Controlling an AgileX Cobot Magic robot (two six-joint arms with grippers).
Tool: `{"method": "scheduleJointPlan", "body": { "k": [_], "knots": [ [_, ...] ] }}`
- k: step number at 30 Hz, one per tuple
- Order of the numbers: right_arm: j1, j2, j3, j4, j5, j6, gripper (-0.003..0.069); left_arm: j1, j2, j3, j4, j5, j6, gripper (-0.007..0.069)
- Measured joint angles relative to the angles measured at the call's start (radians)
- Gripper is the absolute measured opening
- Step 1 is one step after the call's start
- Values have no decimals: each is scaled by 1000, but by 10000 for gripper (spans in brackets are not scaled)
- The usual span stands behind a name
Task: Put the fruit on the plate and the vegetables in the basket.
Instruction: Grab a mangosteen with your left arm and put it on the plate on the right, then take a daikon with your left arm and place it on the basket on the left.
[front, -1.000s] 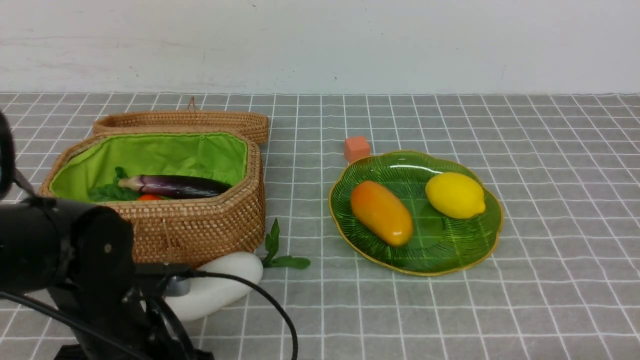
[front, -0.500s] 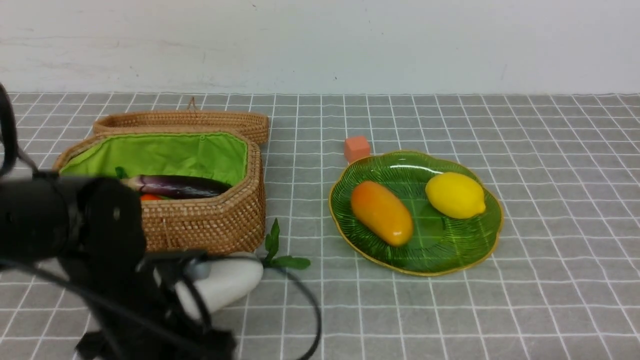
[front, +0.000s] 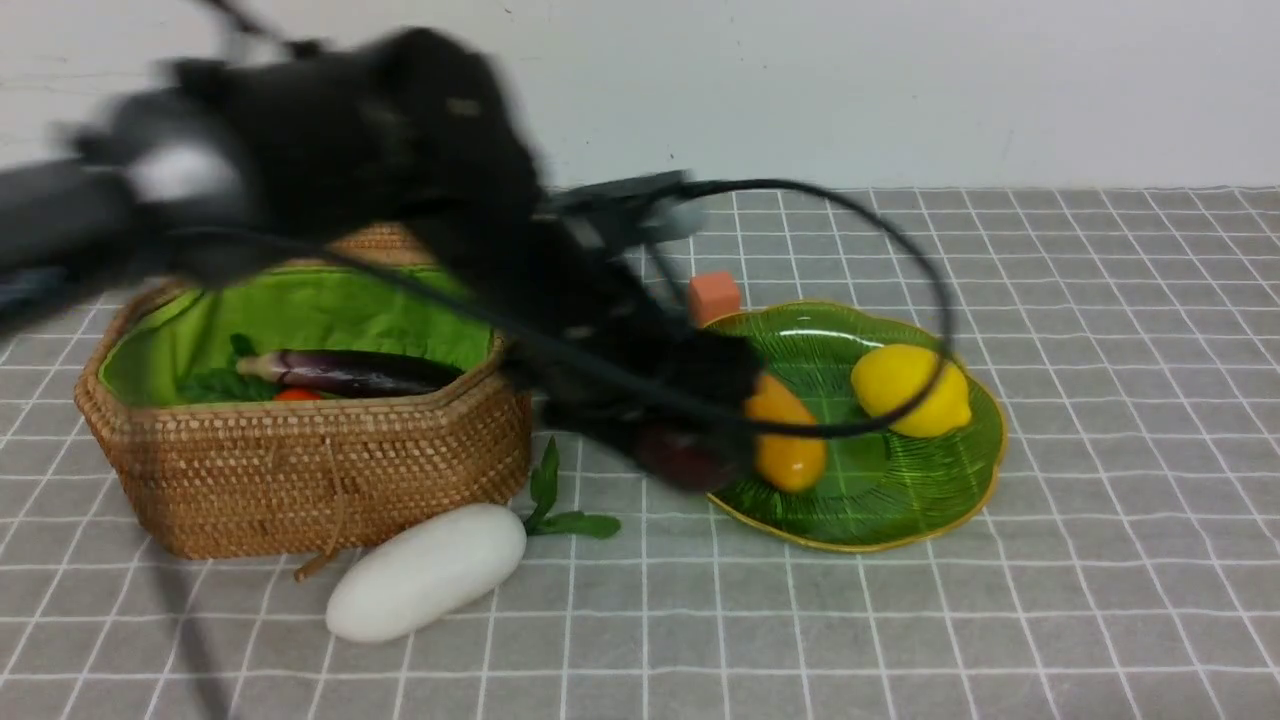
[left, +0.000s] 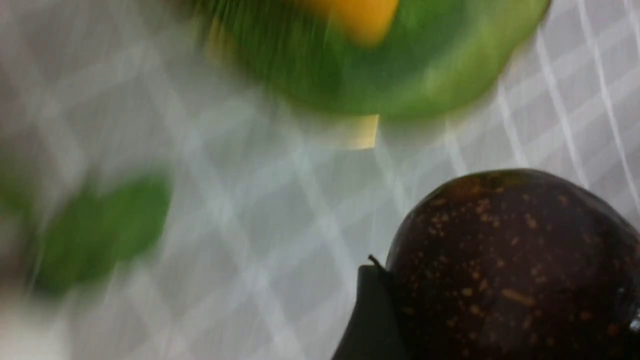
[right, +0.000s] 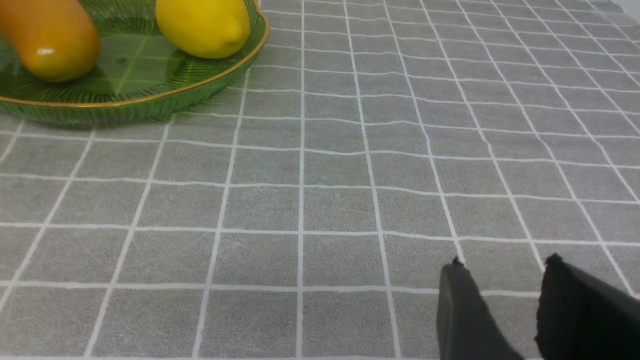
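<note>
Now the woven rattan basket (front: 300, 440), biggest thing on the grey checked cloth (front: 1100, 400), stands open with its bright green lining showing; inside lie the glossy dark aubergine (front: 350, 372), a bit of the orange-red carrot (front: 297, 395) and some green leaves. Just in front of it, on the cloth, the smooth white oblong vegetable (front: 428, 572) lies with its leaves (front: 560, 500) pointing toward the plate. The green ribbed plate (front: 900, 480) with its gold scalloped rim holds the orange-yellow mango-like fruit (front: 785, 440) and the yellow lemon (front: 910, 390); a small orange cube (front: 714, 296) sits just behind the rim. A second ago the left arm hung low at the near corner, in front of the basket; it has since swung up and across (heavily blurred) so that the left gripper (front: 690, 455) is at the plate's near-left edge, its fingers closed around the round dark purple-brown fruit (left: 510, 265), speckled with tan dots. The right gripper (right: 505, 310) hovers over bare cloth beside the plate, fingers slightly apart and holding nothing.
</note>
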Motion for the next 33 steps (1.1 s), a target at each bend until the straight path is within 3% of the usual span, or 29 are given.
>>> {"method": "scheduleJointPlan", "body": {
  "k": [5,10,13,17,21,23,27,29,33],
  "knots": [
    [0,0,0,0,0,0,241,-45,207,-199,36,-91,-98,531],
    [0,0,0,0,0,0,241,-53,333,-342,72,-56,-186,534],
    [0,0,0,0,0,0,241,-54,364,-405,100,-18,-212,623],
    [0,0,0,1,0,0,241,-54,360,-418,103,23,-213,666],
    [0,0,0,1,0,0,241,-54,347,-419,116,113,-188,661],
    [0,0,0,1,0,0,241,-54,306,-419,157,209,-122,643],
    [0,0,0,1,0,0,241,-54,212,-418,261,301,-50,614],
    [0,0,0,1,0,0,241,-54,102,-386,379,312,-23,590],
    [0,0,0,1,0,0,241,-51,-114,-191,518,316,-16,578]
  ]
}}
